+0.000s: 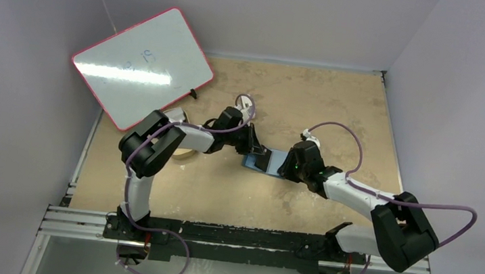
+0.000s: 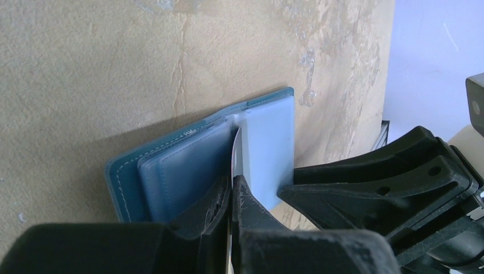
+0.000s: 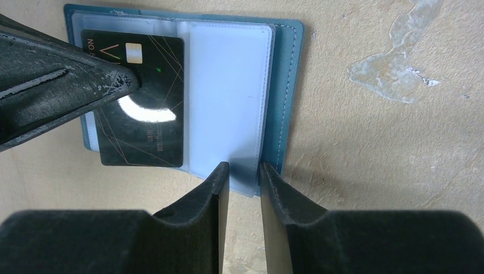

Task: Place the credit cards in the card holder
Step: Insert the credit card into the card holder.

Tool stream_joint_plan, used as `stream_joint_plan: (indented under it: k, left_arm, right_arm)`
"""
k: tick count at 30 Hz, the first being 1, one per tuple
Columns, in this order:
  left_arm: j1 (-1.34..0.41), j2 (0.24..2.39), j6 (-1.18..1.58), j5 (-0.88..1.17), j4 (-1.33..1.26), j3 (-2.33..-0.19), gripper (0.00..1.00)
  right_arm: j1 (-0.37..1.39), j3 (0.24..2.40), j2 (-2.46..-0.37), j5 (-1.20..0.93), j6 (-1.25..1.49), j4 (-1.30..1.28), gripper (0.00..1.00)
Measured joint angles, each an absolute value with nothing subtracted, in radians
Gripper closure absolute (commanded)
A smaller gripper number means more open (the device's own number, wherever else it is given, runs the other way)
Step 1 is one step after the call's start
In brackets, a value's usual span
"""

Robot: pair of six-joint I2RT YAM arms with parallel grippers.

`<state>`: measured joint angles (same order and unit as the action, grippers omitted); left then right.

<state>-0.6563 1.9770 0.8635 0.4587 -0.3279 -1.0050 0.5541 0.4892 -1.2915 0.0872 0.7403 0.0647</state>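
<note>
The teal-blue card holder (image 3: 285,85) lies open on the table, clear inner pockets facing up; it also shows in the top view (image 1: 270,160) and the left wrist view (image 2: 171,165). My left gripper (image 2: 233,178) is shut on a black credit card (image 3: 142,103) with thin gold lines, holding it over the holder's left pocket. The card appears edge-on (image 2: 236,149) in the left wrist view. My right gripper (image 3: 242,168) has a narrow gap between its fingers and stands at the near edge of the right clear pocket (image 3: 228,97), likely pinching the holder. No other cards are in view.
A whiteboard with a red frame (image 1: 142,65) leans at the back left. A tan rounded tray (image 1: 183,155) lies partly under the left arm. Walls close in the table on the left, back and right. The two grippers (image 1: 256,153) (image 1: 285,167) are close together.
</note>
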Motion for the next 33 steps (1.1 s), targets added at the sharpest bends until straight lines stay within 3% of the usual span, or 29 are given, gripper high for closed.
stream_joint_plan:
  k: [19,28,33]
  left_arm:
    - [-0.655,1.988,0.896,0.43,-0.469,-0.949,1.0]
    - [-0.652,2.001,0.845,0.455,-0.451,-0.97,1.0]
    - [-0.652,2.012,0.828,0.459,-0.428,-0.993,1.0]
  right_arm:
    - [0.554,0.492,-1.322,0.084,0.762,0.115,0.7]
    - [0.553,0.547,-1.332,0.089,0.739,0.04,0.57]
    - [0.522,0.58,-1.314,0.107,0.712,0.002,0.57]
